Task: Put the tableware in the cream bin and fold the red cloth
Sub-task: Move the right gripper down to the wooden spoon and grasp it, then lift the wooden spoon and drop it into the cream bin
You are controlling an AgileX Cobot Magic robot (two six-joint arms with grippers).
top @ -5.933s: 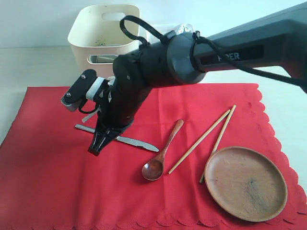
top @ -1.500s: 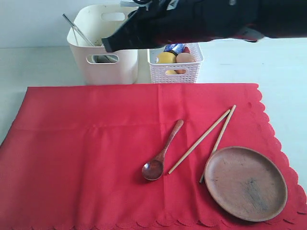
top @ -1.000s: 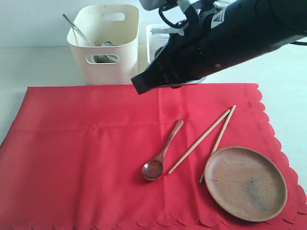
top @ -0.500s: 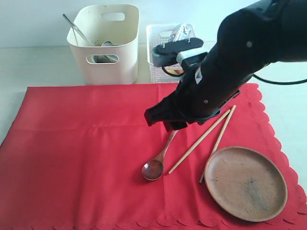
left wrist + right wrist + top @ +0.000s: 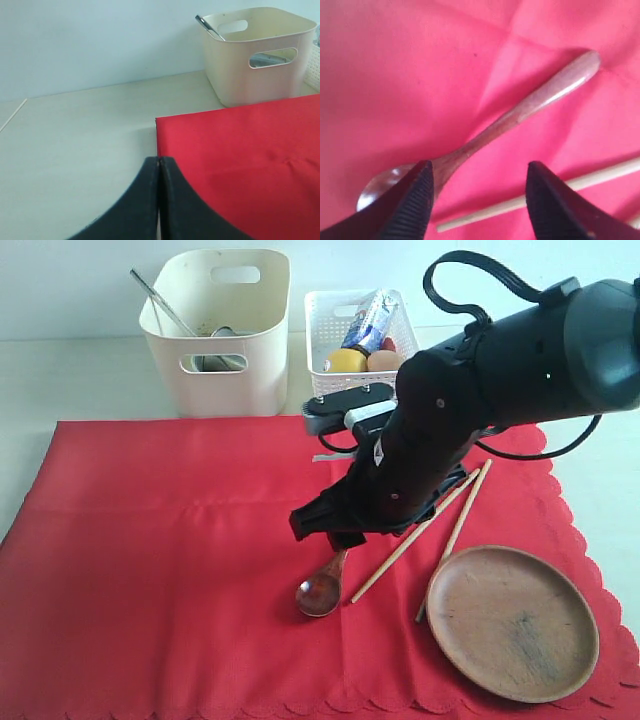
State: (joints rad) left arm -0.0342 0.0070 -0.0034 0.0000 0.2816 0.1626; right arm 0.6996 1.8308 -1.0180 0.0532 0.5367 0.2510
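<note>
Starting at the right gripper [image 5: 480,172]: fingers [image 5: 415,200] spread apart, pinching nothing, one each side of the neck of the dark wooden spoon [image 5: 520,107], low in the right wrist view. Flat on the red cloth [image 5: 150,540], that spoon, bowl at lower centre of the exterior view, handle disappearing up under the black arm. Just beside it, the pair of wooden chopsticks [image 5: 462,522], with one stick crossing the lower right of the wrist view. In the exterior view, upper ends close together in a narrow V, with at most a small bit of the left stick blocked by the arm. Lower right there: round brown wooden plate [image 5: 512,622], rim just beside the lower end of the right stick.

Over on the left gripper [image 5: 159,200]: fingers pressed together on nothing, bottom centre of the left wrist view, above the pale table [image 5: 75,150] near the cloth's corner.

Upper left of the exterior view: cream bin [image 5: 215,370], just behind the cloth's far edge, silver table knife [image 5: 160,302] leaning out over its left rim. Probably the steel cup [image 5: 210,362] behind the oval cut-out, too dim to be sure. Right next door, white perforated basket [image 5: 330,388] with a lemon [image 5: 345,360], an egg [image 5: 382,360] and a small carton [image 5: 368,318], lower right corner hidden by the arm. Can't read the carton's print, way too small.
</note>
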